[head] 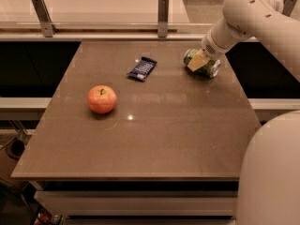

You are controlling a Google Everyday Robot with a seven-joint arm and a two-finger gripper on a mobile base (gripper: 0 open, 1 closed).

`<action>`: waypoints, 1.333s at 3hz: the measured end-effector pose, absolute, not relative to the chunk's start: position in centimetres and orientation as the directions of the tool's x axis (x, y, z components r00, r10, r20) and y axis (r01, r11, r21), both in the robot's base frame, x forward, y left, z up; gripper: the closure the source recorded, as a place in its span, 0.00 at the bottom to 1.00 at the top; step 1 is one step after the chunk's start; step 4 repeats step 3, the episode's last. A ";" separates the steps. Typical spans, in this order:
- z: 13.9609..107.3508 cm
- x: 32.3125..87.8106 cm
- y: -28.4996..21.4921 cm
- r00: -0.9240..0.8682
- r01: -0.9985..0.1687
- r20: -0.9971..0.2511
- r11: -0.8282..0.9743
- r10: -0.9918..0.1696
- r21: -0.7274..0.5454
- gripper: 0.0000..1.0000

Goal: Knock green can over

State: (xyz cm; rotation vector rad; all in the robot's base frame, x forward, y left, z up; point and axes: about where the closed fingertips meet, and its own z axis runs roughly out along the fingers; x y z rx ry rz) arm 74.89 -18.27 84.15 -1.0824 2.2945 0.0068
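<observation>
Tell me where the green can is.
In the camera view, the green can is at the far right of the table, partly covered by the tool, right of the dark wrapper.

One table (154, 139) is standing in view, and three loose things are resting on it: one apple (101, 99), one dark blue snack packet (142, 68) and one green can (213, 69). That is making one of each kind. One robot arm (243, 18) is extending in from the right, carrying one gripper (198, 61), which is sitting right at the green can near the table's far right edge. Behind the table, three metal posts (43, 15) (162, 15) are standing upright along one pale rail (103, 27).
</observation>
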 end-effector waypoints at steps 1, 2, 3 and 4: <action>83.9 74.9 -18.1 -0.492 -0.707 -0.514 0.667 -0.703 -0.235 0.13; 83.6 74.9 -18.0 -0.492 -0.709 -0.512 0.665 -0.704 -0.233 0.00; 83.6 74.9 -18.0 -0.492 -0.709 -0.512 0.665 -0.704 -0.233 0.00; 83.6 74.9 -18.0 -0.492 -0.709 -0.512 0.665 -0.704 -0.233 0.00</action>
